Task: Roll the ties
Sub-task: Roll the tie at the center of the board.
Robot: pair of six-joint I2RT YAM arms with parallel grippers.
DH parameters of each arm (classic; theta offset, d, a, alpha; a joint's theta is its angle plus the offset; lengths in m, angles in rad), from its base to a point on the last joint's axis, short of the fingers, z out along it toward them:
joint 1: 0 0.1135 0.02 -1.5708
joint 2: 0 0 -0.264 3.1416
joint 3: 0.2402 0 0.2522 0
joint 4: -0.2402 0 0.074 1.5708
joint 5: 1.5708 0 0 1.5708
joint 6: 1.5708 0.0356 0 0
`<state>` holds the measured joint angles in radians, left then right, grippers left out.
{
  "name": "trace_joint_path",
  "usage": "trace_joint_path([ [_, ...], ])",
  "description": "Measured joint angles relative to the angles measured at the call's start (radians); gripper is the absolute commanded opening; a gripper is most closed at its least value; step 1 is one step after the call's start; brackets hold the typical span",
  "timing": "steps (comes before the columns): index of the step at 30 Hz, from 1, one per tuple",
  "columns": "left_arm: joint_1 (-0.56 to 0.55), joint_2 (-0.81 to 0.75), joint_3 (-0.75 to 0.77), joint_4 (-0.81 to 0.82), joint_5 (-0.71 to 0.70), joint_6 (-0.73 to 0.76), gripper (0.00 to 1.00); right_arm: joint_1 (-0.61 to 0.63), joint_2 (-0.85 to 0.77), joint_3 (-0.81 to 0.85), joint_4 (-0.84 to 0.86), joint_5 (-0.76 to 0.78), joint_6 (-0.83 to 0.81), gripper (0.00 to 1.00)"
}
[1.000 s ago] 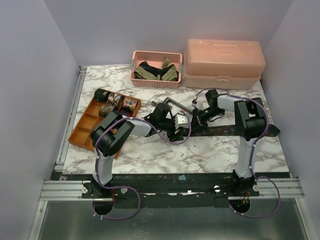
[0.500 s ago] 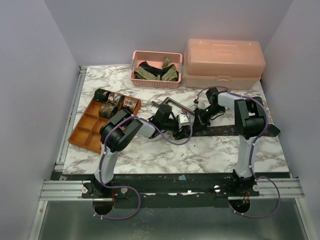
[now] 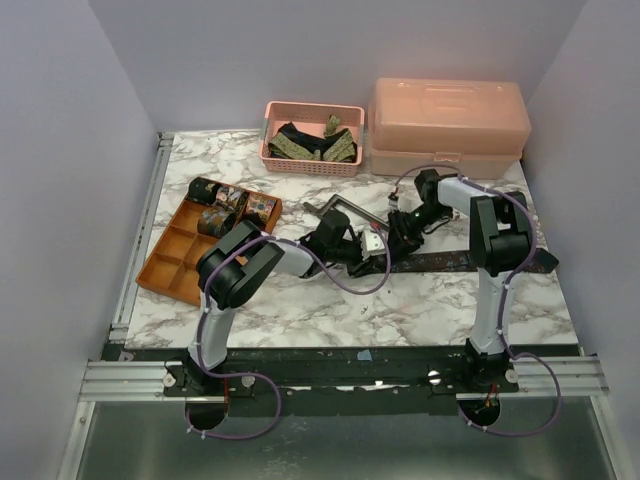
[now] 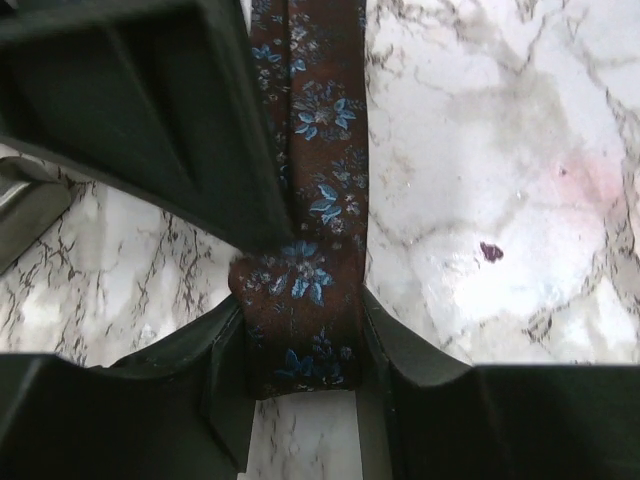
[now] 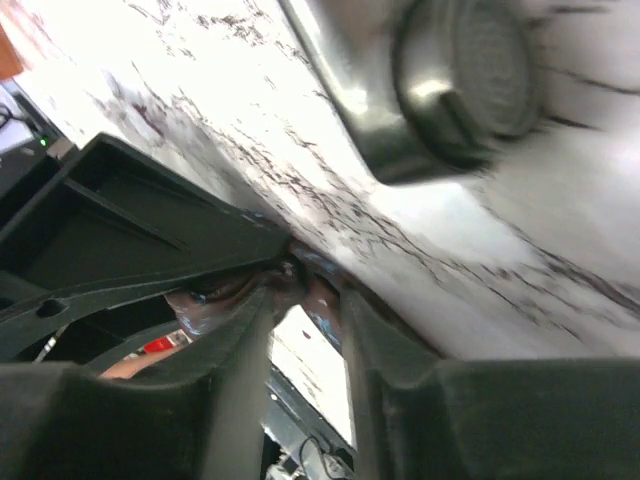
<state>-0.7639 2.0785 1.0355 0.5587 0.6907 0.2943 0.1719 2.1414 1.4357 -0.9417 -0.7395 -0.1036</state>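
Observation:
A dark brown tie (image 3: 470,262) with blue flowers lies as a flat strip across the right of the marble table. Its left end is folded over. In the left wrist view my left gripper (image 4: 300,350) is shut across the width of that folded end (image 4: 310,300). My right gripper (image 3: 398,238) meets it from the back right; one black finger (image 4: 180,110) presses on the fold. In the right wrist view my right gripper (image 5: 305,300) has its jaws narrowly apart with brown fabric (image 5: 325,295) at the tips. Several rolled ties (image 3: 232,205) sit in the orange tray (image 3: 170,262).
A pink basket (image 3: 310,163) with loose olive-gold and black ties stands at the back. A pink lidded box (image 3: 448,128) is at the back right. A grey metal crank-shaped bar (image 3: 335,207) lies just behind the grippers; its knob shows in the right wrist view (image 5: 465,85).
My left gripper has slid slightly right along the tie's end. My right gripper has shifted a little back and right, staying at the fold. The fold has tightened.

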Motion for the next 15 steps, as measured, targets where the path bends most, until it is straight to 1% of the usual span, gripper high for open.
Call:
trace_joint_path([
  [3, -0.009, -0.037, -0.025, -0.049, -0.040, 0.076, 0.13, -0.041, -0.003, 0.029, -0.030, -0.024, -0.042, 0.68],
  [4, -0.010, -0.042, -0.020, -0.070, -0.050, 0.098, 0.14, -0.058, -0.008, 0.029, -0.042, -0.039, -0.059, 0.77],
  [5, -0.013, -0.044, -0.007, -0.098, -0.056, 0.116, 0.14, -0.070, -0.015, 0.026, -0.053, -0.052, -0.076, 0.80],
  [6, -0.015, -0.045, 0.006, -0.123, -0.062, 0.130, 0.14, -0.082, -0.025, 0.018, -0.068, -0.069, -0.089, 0.80],
  [10, -0.024, -0.045, 0.044, -0.198, -0.079, 0.174, 0.15, -0.093, -0.064, -0.037, -0.079, -0.129, -0.111, 0.66],
  [15, -0.036, -0.045, 0.069, -0.252, -0.090, 0.201, 0.16, -0.031, -0.066, -0.066, -0.051, -0.158, -0.081, 0.52],
])
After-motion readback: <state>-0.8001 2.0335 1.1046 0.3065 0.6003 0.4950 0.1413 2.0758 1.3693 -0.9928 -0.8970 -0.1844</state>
